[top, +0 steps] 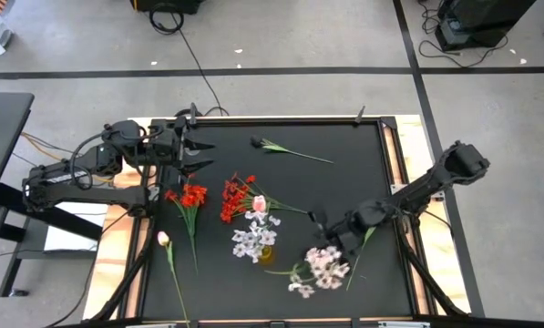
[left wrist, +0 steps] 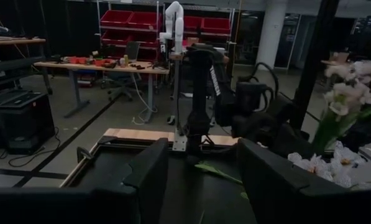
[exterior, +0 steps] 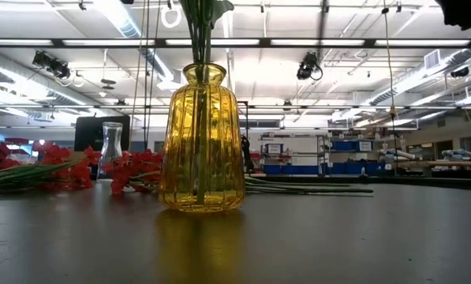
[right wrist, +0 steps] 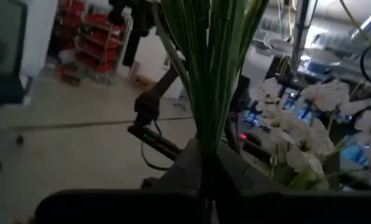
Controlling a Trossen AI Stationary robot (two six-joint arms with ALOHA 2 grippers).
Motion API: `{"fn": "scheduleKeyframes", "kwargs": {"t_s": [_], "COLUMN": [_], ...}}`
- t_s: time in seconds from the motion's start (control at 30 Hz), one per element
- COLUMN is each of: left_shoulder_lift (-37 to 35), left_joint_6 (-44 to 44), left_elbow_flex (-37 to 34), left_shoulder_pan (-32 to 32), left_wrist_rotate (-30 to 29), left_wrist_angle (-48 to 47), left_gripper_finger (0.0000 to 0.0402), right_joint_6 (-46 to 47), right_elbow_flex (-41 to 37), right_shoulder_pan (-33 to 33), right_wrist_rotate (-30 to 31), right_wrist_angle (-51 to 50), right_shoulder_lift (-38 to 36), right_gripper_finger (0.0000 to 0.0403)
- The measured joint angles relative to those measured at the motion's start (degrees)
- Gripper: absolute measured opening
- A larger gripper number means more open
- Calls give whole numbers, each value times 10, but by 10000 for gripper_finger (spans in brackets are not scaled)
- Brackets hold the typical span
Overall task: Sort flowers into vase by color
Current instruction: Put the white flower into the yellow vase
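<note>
My right gripper (top: 329,228) is over the table's near right part, shut on a white-lilac spray (top: 322,265). A yellow glass vase (exterior: 201,142) stands mid-table with white-lilac blossoms (top: 253,239) in it. Two red clusters (top: 191,195) (top: 234,197) lie left of the vase. A pink tulip bud (top: 162,239) lies near the left edge, another (top: 260,203) beside the red ones. My left gripper (top: 195,151) waits open over the far left part. My right gripper pinches the white-lilac spray's bundled green stems (right wrist: 205,144) between its two shut fingers, which lie across them. In the right wrist view the stems rise from the fingers, with the blossoms (right wrist: 309,124) off to one side. The spray is clear of the table.
A green leafy stem (top: 290,150) lies near the far edge. A small clear glass vase (exterior: 111,150) stands behind the red flowers in the low view. The black mat (top: 363,173) is bare between the far stem and my right arm.
</note>
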Motion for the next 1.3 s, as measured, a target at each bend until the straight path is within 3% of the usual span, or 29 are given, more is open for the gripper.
{"fn": "scheduleKeyframes", "kwargs": {"t_s": [0.1, 0.5, 1.3], "left_shoulder_lift": [0, 0, 0], "left_joint_6": [0, 0, 0], "left_elbow_flex": [0, 0, 0], "left_shoulder_pan": [0, 0, 0], "left_wrist_rotate": [0, 0, 0], "left_wrist_angle": [1, 14, 14], "left_gripper_finger": [197, 197, 197], "right_joint_6": [-31, -41, -54], "right_elbow_flex": [29, 132, 159], "right_shoulder_pan": [2, -37, -66], "right_wrist_rotate": [0, -93, -83], "right_wrist_angle": [17, 44, -16], "right_shoulder_lift": [33, 128, 176], "right_gripper_finger": [25, 24, 24]}}
